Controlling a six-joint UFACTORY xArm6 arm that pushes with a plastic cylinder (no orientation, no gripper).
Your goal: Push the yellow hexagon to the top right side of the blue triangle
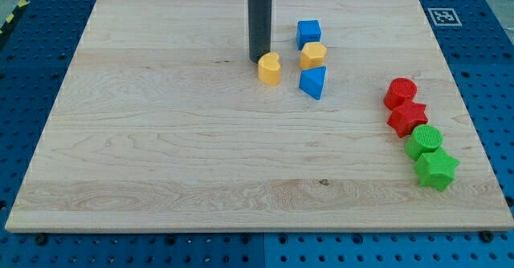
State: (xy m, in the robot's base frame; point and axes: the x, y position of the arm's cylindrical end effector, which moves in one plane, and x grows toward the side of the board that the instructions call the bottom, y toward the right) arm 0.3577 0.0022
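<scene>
The yellow hexagon [313,55] sits near the view's top centre, just above the blue triangle [314,83] and just below a blue cube [308,34]. A yellow heart-shaped block [269,68] lies to the left of the triangle. My tip [258,58] stands right at the upper left edge of the yellow heart, about a block's width to the left of the yellow hexagon.
At the view's right lie a red cylinder [400,92], a red star [408,118], a green cylinder [424,141] and a green star [436,170] in a column. The wooden board [161,156] lies on a blue pegboard table.
</scene>
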